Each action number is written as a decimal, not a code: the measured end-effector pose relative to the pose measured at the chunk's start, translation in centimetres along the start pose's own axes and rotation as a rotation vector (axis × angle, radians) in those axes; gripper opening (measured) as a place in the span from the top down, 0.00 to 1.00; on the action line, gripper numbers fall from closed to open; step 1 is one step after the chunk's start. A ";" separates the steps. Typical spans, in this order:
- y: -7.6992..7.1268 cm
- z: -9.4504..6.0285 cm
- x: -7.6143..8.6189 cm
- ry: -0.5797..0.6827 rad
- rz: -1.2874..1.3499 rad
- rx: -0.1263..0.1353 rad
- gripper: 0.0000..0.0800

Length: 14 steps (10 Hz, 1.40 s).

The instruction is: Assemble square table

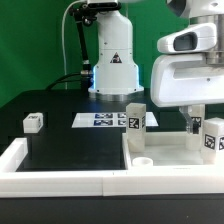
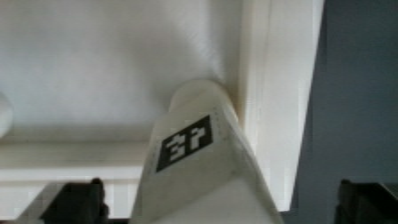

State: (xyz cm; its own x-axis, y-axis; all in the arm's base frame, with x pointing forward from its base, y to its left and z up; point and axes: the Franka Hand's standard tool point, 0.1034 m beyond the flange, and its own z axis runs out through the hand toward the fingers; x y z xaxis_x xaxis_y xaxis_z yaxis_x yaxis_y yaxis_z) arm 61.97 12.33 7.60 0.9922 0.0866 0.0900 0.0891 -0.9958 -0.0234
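The square tabletop slab lies flat at the exterior view's front right, a corner hole showing. In the wrist view its white face and raised rim fill the left and middle. My gripper hangs over the slab's right part. It is open, and a tagged white leg stands between the fingers. In the wrist view the gripper straddles that leg, and each dark finger stands clear of it. A second leg stands upright at the slab's far edge. A third leg sits far left.
The marker board lies flat on the black table in front of the robot base. A white border wall runs along the front and the exterior view's left side.
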 end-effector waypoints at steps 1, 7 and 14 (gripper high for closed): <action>0.1 0.0 0.0 0.000 -0.067 -0.005 0.19; 0.2 0.0 0.0 -0.001 -0.124 -0.011 0.64; 0.4 0.0 0.1 0.004 0.330 -0.003 0.64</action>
State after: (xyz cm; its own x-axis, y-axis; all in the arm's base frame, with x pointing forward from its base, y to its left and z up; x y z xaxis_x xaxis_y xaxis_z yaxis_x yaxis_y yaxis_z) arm 62.06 11.92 7.59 0.9672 -0.2404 0.0821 -0.2370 -0.9703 -0.0486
